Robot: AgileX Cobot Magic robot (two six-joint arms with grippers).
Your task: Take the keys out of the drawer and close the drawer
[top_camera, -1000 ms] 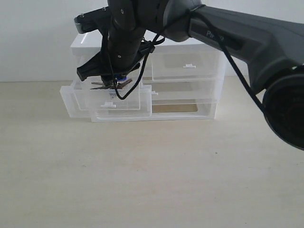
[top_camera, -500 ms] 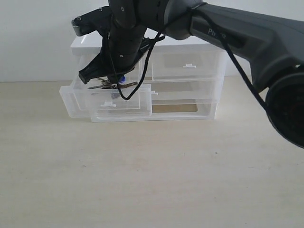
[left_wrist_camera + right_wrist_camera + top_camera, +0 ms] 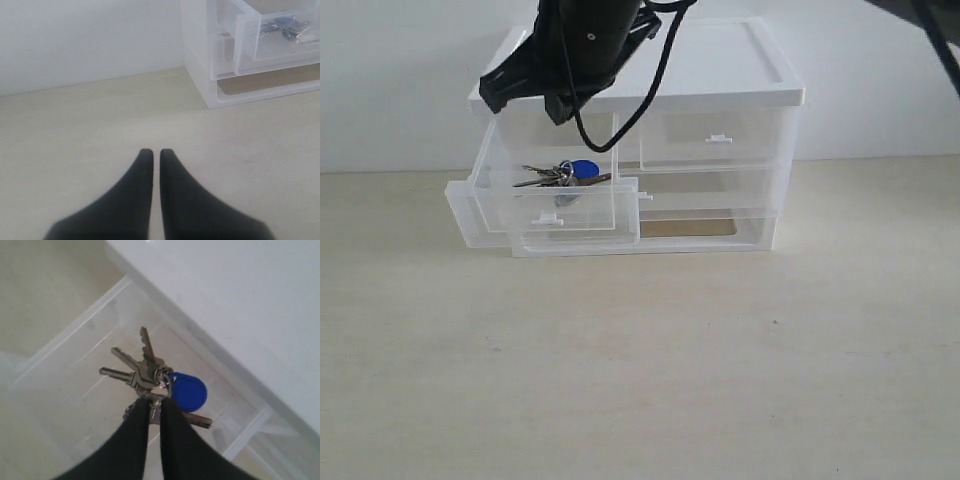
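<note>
Keys (image 3: 565,175) were seen lying flat in the pulled-out drawer (image 3: 582,212), so the right gripper (image 3: 155,401), pinched shut above them, was judged empty; the left gripper (image 3: 156,151) was parked closed, aside.

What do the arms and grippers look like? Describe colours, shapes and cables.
Both grippers are matte black. The left gripper has two fingers, broad at the base, tapering to narrow tips; the right gripper looks alike. The right arm is dark, with a thin black cable looping below it.
</note>
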